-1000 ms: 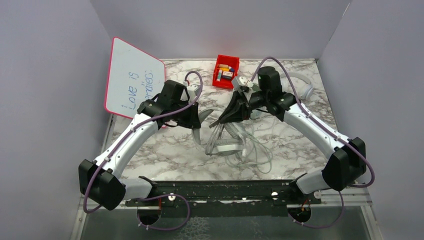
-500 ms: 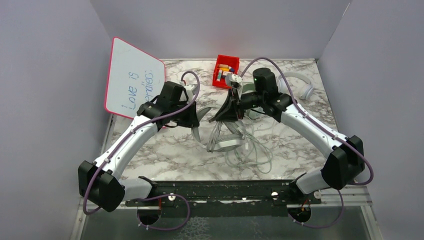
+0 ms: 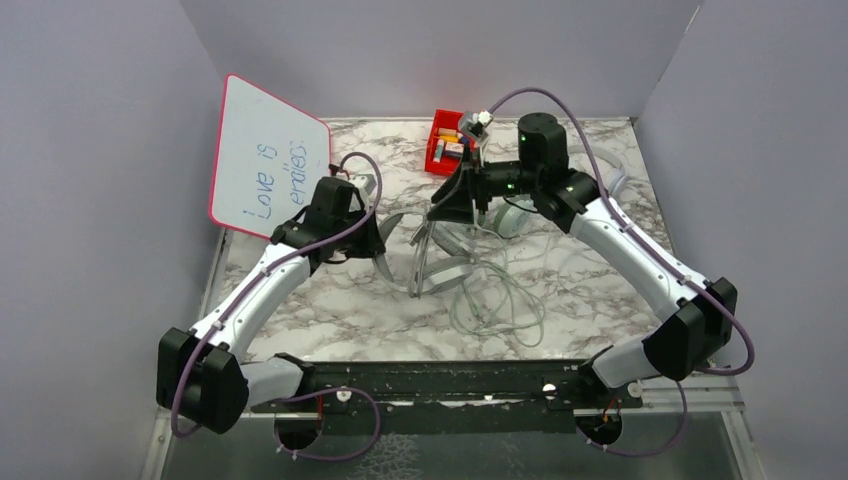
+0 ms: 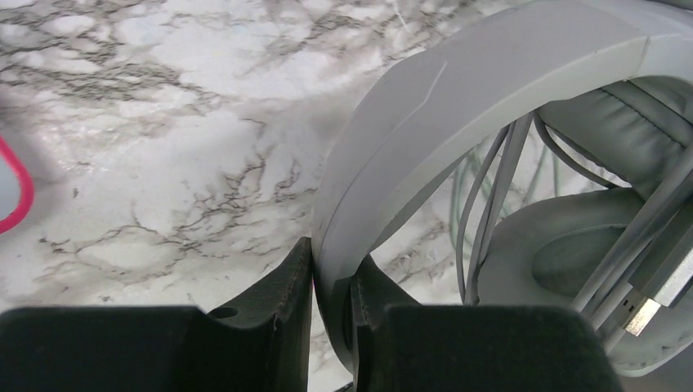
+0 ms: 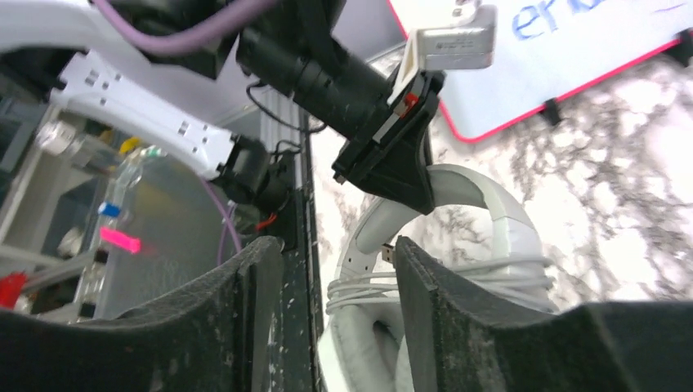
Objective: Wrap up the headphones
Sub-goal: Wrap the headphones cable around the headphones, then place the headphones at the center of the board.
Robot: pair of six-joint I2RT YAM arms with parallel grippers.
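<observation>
left gripper (image 4: 331,273) pinching headband of the grey-white over-ear headset (image 3: 447,270), mid-table. right gripper (image 3: 442,205) just swung up and back, fingers spread. thin grey cable (image 3: 500,305) mostly wound, so the wrap looks nearly done.

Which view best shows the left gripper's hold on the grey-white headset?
Left wrist: the left gripper fills the foreground, both fingers pinching the grey-white headset by its headband. Top external shows the pair small, from above. Right wrist shows the grip from the opposite side, farther off.
</observation>
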